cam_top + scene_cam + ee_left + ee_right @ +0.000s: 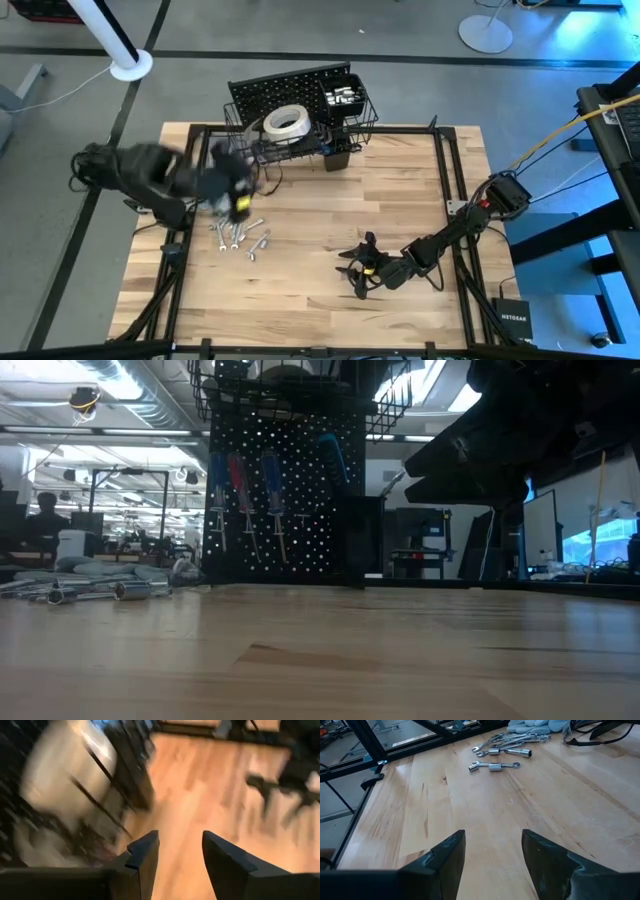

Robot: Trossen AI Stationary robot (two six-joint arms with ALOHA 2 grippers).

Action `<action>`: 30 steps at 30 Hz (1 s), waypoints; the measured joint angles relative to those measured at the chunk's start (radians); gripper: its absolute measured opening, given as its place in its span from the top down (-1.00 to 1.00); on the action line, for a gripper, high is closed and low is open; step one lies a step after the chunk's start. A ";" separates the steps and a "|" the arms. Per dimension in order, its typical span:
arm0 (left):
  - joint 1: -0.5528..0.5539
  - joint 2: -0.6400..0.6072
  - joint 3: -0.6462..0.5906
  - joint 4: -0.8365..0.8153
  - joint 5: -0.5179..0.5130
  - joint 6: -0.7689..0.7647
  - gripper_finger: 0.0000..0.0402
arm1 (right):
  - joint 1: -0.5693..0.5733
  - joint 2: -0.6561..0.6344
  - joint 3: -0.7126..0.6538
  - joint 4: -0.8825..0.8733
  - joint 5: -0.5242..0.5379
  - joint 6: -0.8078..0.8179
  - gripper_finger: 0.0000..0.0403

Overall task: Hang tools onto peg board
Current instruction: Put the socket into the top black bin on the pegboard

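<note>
Peg board (290, 88) upright at table's (400, 200) far edge, tape roll (285, 122) in its basket, screwdrivers (245, 485) hung; wrenches (240, 238) loose on wood, awaiting pickup. Left gripper (238, 192) above them, fingers spread, empty (blurred). Right gripper (358, 270) parked, spread, clear of the work.

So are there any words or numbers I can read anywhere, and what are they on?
"NETGEAR": white letters on the black box beside the table's near right corner, seen from above.
Nothing else can be read. The tape roll, the peg board, the screwdrivers and the wrenches show no legible writing, and the lit screens in the room behind are too blurred to read.
</note>
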 joint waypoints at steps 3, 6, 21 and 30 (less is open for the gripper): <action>-0.154 -0.054 -0.176 0.013 -0.055 -0.207 0.33 | 0.000 0.000 0.000 0.031 0.000 0.000 0.01; -0.297 -0.084 -0.370 0.100 -0.146 -0.426 0.34 | 0.000 0.000 0.000 0.059 0.013 -0.003 0.01; -0.593 0.088 -1.039 0.853 -0.350 -0.943 0.35 | -0.197 0.083 0.186 0.007 -0.320 -0.274 0.01; -0.692 0.167 -1.057 0.779 -0.257 -1.087 0.35 | -0.324 0.281 0.499 -0.170 -0.492 -0.551 0.01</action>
